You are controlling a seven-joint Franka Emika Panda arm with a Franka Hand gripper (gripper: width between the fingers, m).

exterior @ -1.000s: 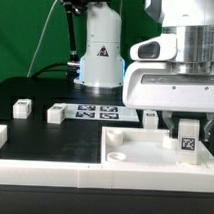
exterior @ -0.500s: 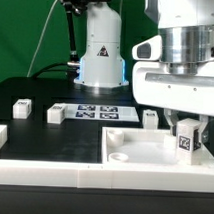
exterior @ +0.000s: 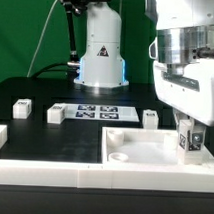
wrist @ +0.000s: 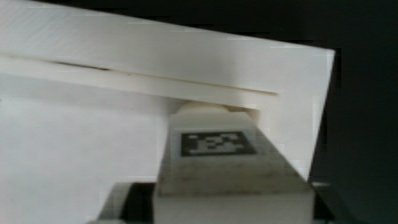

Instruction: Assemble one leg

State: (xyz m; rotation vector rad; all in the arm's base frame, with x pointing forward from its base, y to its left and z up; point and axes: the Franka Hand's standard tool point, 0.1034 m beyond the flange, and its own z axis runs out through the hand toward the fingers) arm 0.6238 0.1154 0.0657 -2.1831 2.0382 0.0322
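Turning the leg (exterior: 189,141) pinched between its fingers, the gripper (exterior: 190,134) has shifted toward the exterior view's right, over the tray's (exterior: 143,166) near corner; letting go likely comes next.

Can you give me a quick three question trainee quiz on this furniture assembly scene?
1. True or false: the hand holds the leg over the white tray.
2. How many loose white blocks stand on the black table beside the marker board?
3. The held leg is nearest which side of the tray: A) the exterior view's left, B) the exterior view's right?

Key: 1 true. 2 three. 3 B.
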